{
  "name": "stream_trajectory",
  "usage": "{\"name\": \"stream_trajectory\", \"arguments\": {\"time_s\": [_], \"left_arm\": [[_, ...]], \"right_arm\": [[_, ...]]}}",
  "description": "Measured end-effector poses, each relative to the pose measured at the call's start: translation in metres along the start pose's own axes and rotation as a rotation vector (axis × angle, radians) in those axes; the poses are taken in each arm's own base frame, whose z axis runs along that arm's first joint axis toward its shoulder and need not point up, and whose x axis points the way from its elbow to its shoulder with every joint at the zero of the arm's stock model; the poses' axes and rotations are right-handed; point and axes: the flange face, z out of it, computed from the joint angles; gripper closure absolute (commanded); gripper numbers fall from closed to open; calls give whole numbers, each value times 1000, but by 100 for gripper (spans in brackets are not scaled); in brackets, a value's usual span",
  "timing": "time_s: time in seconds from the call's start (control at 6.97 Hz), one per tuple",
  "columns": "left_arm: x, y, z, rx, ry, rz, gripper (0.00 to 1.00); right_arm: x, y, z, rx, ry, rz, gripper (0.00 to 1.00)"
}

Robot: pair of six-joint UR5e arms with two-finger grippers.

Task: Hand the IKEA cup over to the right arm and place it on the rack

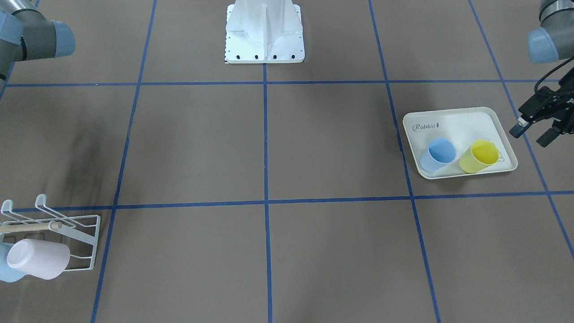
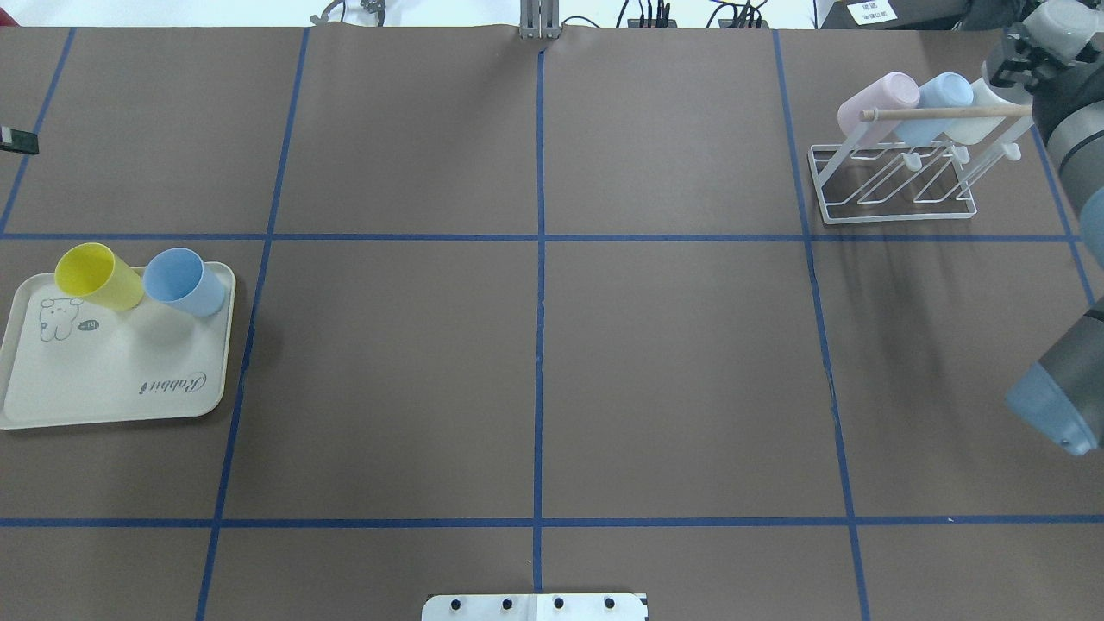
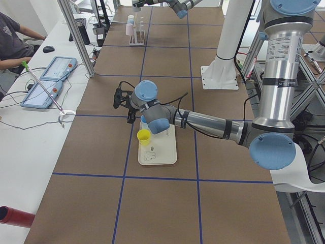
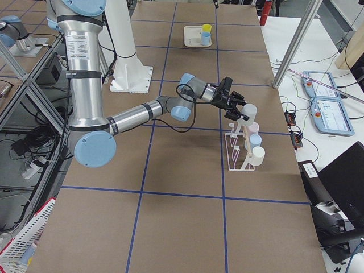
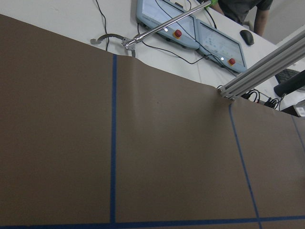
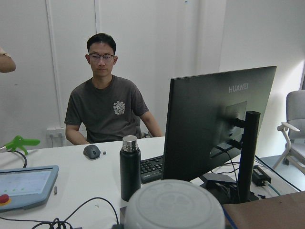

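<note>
Brown, blue-taped table [image 2: 673, 362] beside a white desk [image 3: 30, 145]; left pincer [image 1: 530, 136] spread, state of right pincer [image 4: 238, 110] unclear.

A cream tray [image 2: 112, 379] printed with a rabbit lies on the brown table [image 2: 673, 362], which blue tape lines [image 2: 540, 259] divide into squares. At a white side table [image 6: 71, 191] sits a person [image 6: 106, 105], with a black bottle [image 6: 129, 167], a mouse [image 6: 92, 151], a keyboard [image 6: 152, 168] and a dark monitor [image 6: 214, 124] on it.
</note>
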Motion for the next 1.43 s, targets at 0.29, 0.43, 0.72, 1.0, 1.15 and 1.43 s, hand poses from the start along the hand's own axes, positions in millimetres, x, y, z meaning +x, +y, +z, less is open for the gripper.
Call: {"name": "stream_trajectory", "arguments": {"time_s": [0.29, 0.43, 0.72, 1.0, 1.15, 1.43], "left_arm": [[-39, 5, -4, -69, -85, 74, 0], [-52, 12, -3, -92, -108, 90, 0], [-62, 20, -3, -107, -124, 93, 0], [-66, 24, 0, -116, -129, 90, 0], [-68, 24, 2, -121, -131, 88, 0], [-70, 23, 5, -125, -133, 86, 0]], "right_arm": [[36, -2, 7, -21, 40, -41, 100], [45, 1, 9, -28, 54, -50, 100], [54, 15, 19, -47, 77, -62, 100], [55, 27, 24, -96, 68, -67, 100], [53, 30, 23, -131, 48, -64, 100], [49, 39, 22, -190, 15, -63, 100]]}}
